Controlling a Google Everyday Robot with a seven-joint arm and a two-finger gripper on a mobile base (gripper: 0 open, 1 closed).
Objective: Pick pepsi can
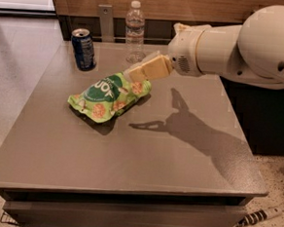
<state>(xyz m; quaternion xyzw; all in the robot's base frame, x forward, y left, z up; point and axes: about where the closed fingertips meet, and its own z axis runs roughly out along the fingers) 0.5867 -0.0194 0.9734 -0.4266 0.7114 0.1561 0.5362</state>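
The pepsi can (84, 49), dark blue with a silver top, stands upright at the far left corner of the grey table (177, 162). My gripper (137, 73) hangs above the table, over the right end of the green snack bag (109, 96). It is to the right of the can and a little nearer, well apart from it, and holds nothing that I can see. The white arm (234, 48) reaches in from the right.
A clear water bottle (134, 31) stands upright at the far edge, between the can and the arm. A metal plate (105, 21) sits on the wall behind the table. The arm's shadow falls across the right half of the table. A cable (261, 216) lies on the floor at the lower right.
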